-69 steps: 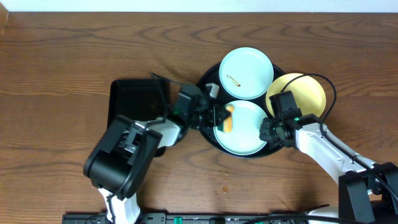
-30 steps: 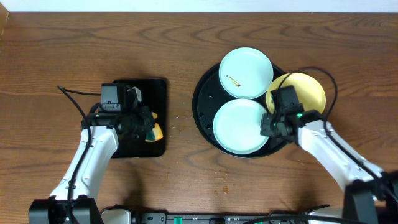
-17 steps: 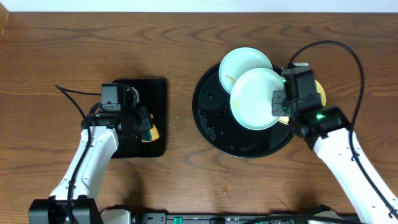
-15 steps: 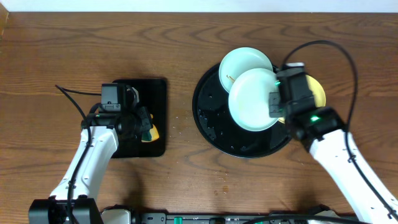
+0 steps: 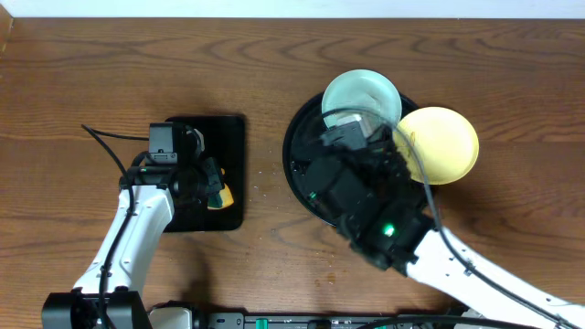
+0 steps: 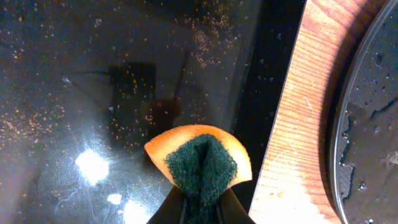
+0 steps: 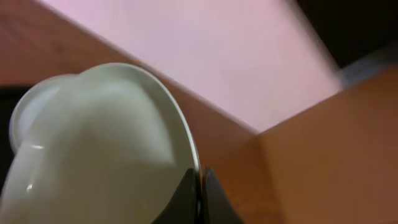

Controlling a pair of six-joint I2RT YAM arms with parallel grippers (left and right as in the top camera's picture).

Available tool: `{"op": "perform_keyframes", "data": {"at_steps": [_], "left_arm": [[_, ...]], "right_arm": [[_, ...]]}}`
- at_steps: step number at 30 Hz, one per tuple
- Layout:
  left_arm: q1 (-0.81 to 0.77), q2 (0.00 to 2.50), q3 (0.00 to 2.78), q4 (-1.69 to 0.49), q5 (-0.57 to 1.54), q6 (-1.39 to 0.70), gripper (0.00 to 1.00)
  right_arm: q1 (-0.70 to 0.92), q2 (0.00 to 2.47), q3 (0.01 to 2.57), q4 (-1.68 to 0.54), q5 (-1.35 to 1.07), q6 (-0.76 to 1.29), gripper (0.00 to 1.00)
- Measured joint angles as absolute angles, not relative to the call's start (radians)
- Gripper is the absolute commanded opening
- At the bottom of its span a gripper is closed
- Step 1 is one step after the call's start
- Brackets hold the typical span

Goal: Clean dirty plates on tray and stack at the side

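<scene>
My right gripper [image 7: 200, 186] is shut on the rim of a pale blue-white plate [image 7: 99, 143] and holds it tilted up off the table. In the overhead view the raised right arm [image 5: 366, 196] covers the middle of the round black tray [image 5: 294, 151] and hides its own fingertips. A second pale plate [image 5: 361, 87] lies at the tray's far side. The pale yellow plate [image 5: 443, 146] lies by the tray's right rim. My left gripper [image 6: 202, 205] is shut on an orange and green sponge [image 6: 200, 162]; it also shows in the overhead view [image 5: 212, 187].
The left gripper hangs over the small rectangular black tray [image 5: 196, 137], which is wet and speckled with crumbs [image 6: 93, 93]. The round tray's wet rim shows at the right of the left wrist view [image 6: 367, 124]. A strip of wooden table [image 5: 265, 174] lies between the two trays.
My right arm has lifted the pale plate off the round tray, risen towards the overhead camera and swung left over the tray. The left arm and sponge have moved from over the round tray to over the small rectangular tray.
</scene>
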State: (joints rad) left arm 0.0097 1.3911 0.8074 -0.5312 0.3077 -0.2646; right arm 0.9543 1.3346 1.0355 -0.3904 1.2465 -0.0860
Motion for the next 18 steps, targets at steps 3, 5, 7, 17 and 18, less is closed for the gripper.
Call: {"op": "perform_keyframes", "data": {"at_steps": [3, 5, 7, 17, 18], "left_arm": [[0.01, 1.391, 0.807, -0.531, 0.308, -0.265, 0.08], [0.009, 1.391, 0.807, -0.532, 0.308, -0.265, 0.08], [0.01, 1.391, 0.807, -0.531, 0.308, -0.265, 0.08], [0.01, 1.391, 0.807, -0.532, 0.308, -0.265, 0.08], [0.01, 1.391, 0.807, -0.532, 0.308, -0.265, 0.08]], "right_arm": [[0.973, 1.365, 1.037, -0.343, 1.314, -0.138, 0.01], [0.973, 1.384, 1.037, -0.338, 1.329, -0.157, 0.01], [0.973, 1.397, 1.037, -0.345, 1.311, -0.171, 0.01], [0.854, 1.399, 1.037, -0.385, 0.834, -0.071, 0.01], [0.826, 1.398, 1.037, -0.384, 0.791, -0.054, 0.01]]}}
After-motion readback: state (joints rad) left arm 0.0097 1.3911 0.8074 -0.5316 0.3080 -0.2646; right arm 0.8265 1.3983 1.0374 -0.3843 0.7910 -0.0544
